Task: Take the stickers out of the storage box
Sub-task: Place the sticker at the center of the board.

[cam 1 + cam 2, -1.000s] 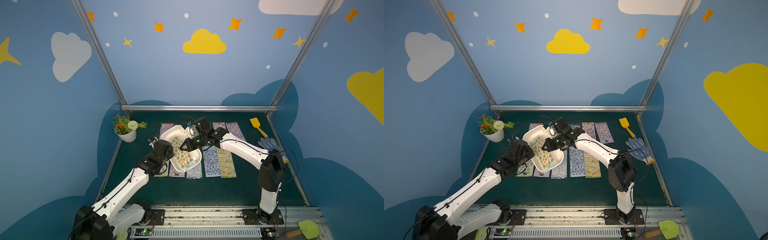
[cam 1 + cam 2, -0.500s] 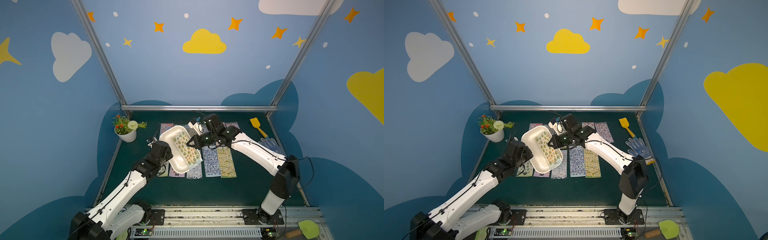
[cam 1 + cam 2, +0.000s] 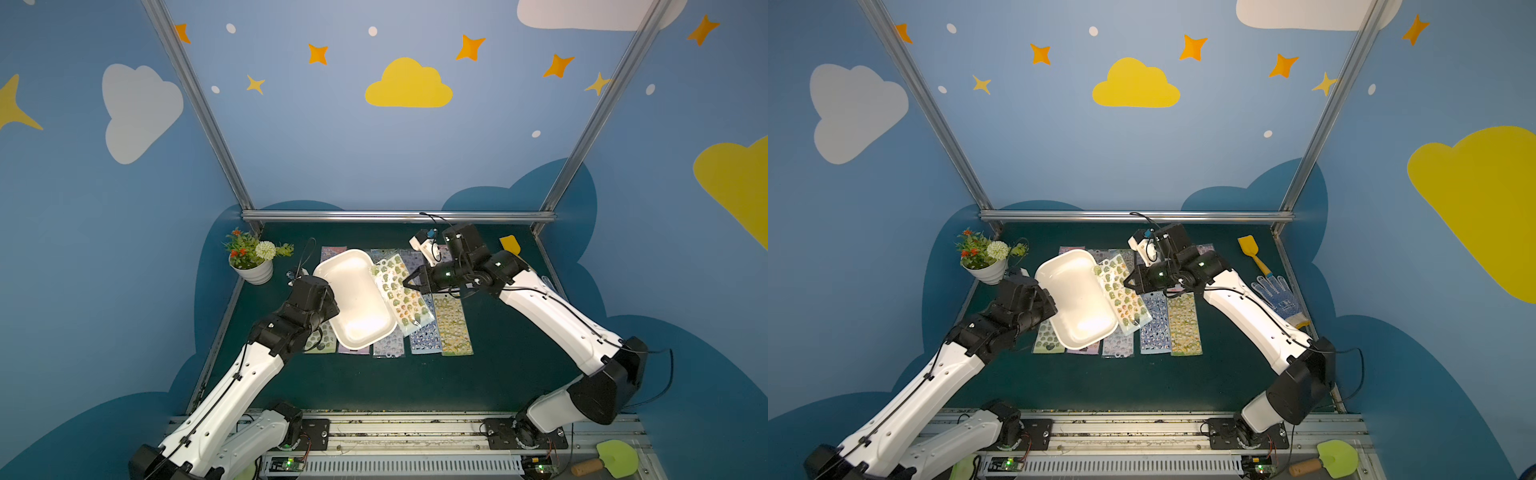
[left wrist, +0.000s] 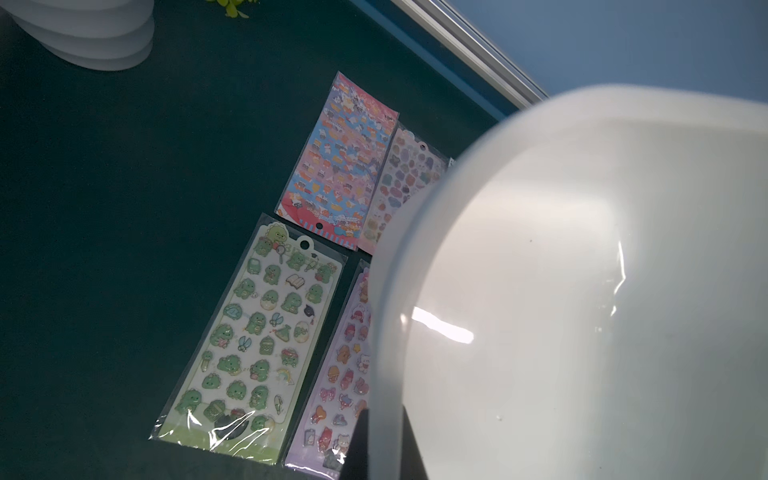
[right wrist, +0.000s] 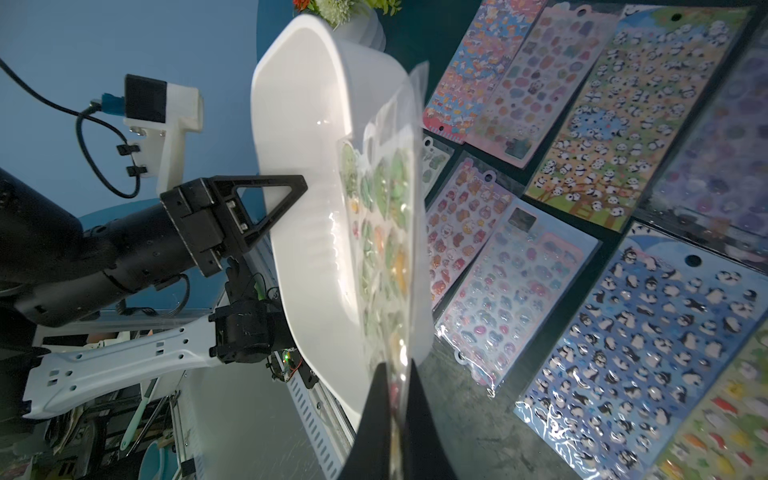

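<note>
Both top views: white storage box (image 3: pixel 353 299) tilted over rows of stickers (image 3: pixel 451 324) on the dark green surface (image 3: pixel 498 374). The left tool (image 3: pixel 330 305) is clamped on its left rim.

Left wrist: box rim pinched, and a dinosaur sheet (image 4: pixel 253 332) lies flat below.

Right wrist: right tool (image 5: pixel 395 374) closed on a green-figured sticker sheet (image 5: pixel 382 232), beside the box's right rim.

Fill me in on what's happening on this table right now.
The left hand grips the white storage box by its rim and holds it tilted up off the table. The right hand pinches one sticker sheet, covered in green and orange figures, by its edge, right beside the rim opposite the left hand. The box's inside looks bare in both top views. The other sheets lie in rows on the table beneath.
</note>
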